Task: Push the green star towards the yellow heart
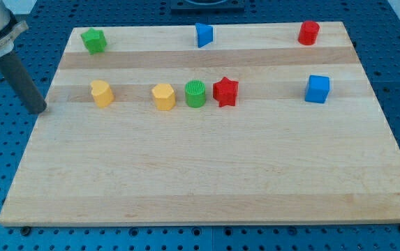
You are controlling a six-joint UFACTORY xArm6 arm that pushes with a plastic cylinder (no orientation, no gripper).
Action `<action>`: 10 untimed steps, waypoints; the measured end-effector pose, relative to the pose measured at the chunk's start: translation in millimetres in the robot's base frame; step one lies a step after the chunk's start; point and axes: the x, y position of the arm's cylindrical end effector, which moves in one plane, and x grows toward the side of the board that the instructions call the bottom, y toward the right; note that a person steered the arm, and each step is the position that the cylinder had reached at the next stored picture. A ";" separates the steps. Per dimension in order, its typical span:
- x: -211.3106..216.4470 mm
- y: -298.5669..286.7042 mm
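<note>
The green star point(94, 40) sits at the surface's far left corner, about eleven o'clock on the board, standing free with nothing touching it. I judge it a small, rigid, light block that will slide easily on the smooth wood but may spin off line if struck on one of its points, so I would press on its upper face, the side away from the target, near the middle. The yellow heart point(102, 93) lies almost straight below it, toward six o'clock from the star, well apart. Further right in that row are another yellow block point(163, 96), a green cylinder point(195, 93) and a red star point(225, 91). My end effector is a bare rod, holding nothing; my tip point(39, 109) rests at the wooden surface's point(200, 174) left edge, at eight o'clock from the star.
</note>
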 end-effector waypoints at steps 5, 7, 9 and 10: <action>-213.8 24.3; -116.8 59.6; -159.5 10.4; -196.2 13.7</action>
